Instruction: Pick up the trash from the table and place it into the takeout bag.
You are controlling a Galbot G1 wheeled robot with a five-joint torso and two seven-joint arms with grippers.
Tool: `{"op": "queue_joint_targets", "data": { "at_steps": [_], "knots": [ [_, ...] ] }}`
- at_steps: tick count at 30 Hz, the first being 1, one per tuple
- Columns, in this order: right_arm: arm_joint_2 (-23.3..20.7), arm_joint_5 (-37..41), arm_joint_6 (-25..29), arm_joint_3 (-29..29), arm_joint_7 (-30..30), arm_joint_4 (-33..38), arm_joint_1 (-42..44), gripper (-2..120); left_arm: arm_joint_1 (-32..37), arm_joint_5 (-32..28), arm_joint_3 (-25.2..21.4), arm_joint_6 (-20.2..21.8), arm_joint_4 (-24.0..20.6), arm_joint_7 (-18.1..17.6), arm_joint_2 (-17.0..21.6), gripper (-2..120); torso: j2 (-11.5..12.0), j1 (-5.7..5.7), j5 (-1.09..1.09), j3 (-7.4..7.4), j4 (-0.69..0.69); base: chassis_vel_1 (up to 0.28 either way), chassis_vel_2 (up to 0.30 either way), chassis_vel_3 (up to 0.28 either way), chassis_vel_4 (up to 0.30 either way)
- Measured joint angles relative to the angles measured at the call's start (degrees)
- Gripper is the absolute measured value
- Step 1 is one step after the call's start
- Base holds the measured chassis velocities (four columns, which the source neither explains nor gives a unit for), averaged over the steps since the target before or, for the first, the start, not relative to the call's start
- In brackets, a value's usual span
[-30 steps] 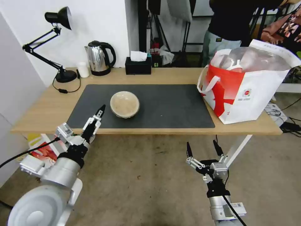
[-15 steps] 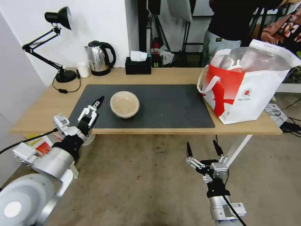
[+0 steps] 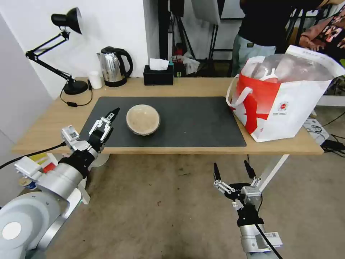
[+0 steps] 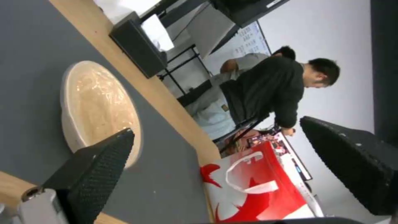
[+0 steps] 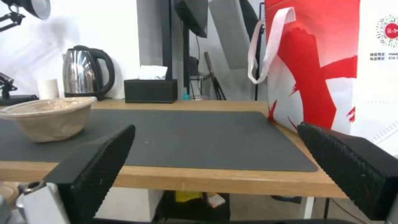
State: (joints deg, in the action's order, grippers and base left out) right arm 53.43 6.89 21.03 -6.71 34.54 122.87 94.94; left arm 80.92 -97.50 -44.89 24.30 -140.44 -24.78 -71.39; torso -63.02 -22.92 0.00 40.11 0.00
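Left gripper: hovering spread over the mat's front-left edge, beside beige paper bowl.
Right gripper: hanging spread, empty, in front of the table's front edge.

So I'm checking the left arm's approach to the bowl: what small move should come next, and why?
Probably ease the left gripper a little further toward the beige paper bowl until its open fingers straddle the near rim. It sits over the mat's edge, just short of the bowl and not touching it. The right gripper hangs open in front of the table.

A lab: tripod stands and whiteboard behind the desk
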Motion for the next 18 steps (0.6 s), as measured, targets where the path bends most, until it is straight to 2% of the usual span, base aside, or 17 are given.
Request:
{"op": "queue_joint_targets", "data": {
  "at_steps": [7,18],
  "knots": [
    [0.0,0.0,0.0,0.0,0.0,0.0,0.0,100,-0.9,0.3,-0.5,0.1,0.9,-1.7,1.7,100,0.0,0.0,0.0,0.0,0.0,0.0,0.0,0.0,0.0],
    [0.0,0.0,0.0,0.0,0.0,0.0,0.0,100,-3.0,-0.9,-1.3,0.5,2.5,-6.7,4.9,100,0.0,0.0,0.0,0.0,0.0,0.0,0.0,0.0,0.0]
  ]
}}
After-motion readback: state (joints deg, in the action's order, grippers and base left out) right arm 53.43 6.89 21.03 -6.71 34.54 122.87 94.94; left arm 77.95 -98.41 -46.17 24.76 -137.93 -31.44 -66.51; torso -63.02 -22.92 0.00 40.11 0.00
